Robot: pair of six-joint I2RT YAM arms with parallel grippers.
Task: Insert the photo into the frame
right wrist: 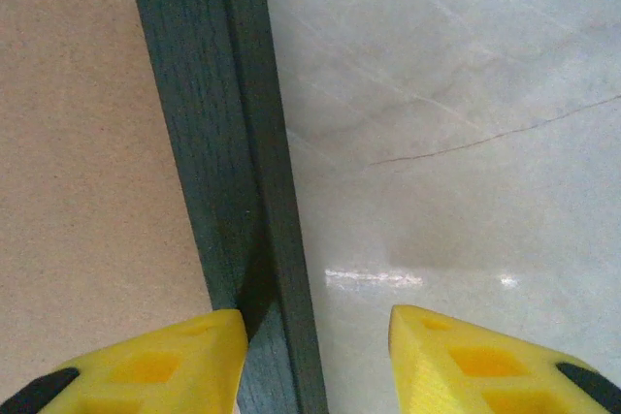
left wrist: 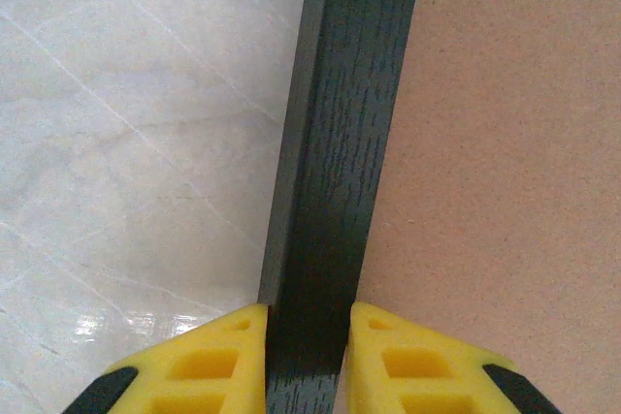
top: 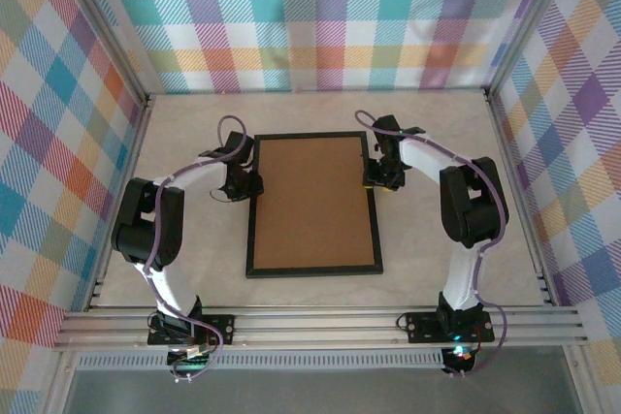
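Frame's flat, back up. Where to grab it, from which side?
Likely a long side rail, from above: the frame lies flat back-up on the table, so nothing gets underneath, and its narrow black rim can be pinched outer face to inner face.

Made up of white tubular links and bulky black joint housings, on the left arm point(top: 155, 230) and the right arm point(top: 473, 203) alike. Bolted onto flat black base plates point(top: 189, 327). Trailed by a greyish-purple cable point(top: 230, 125), looping loose near each wrist and running down along the links. Finished in black at the left hand point(top: 243, 181) and the right hand point(top: 380, 176). Close up from the wrists: bright yellow fingers point(left wrist: 213, 356), wedge-shaped, moulded with shallow rectangular recesses, black patches at the outer corners. Lit by a small green light point(top: 456, 339) at the right base.
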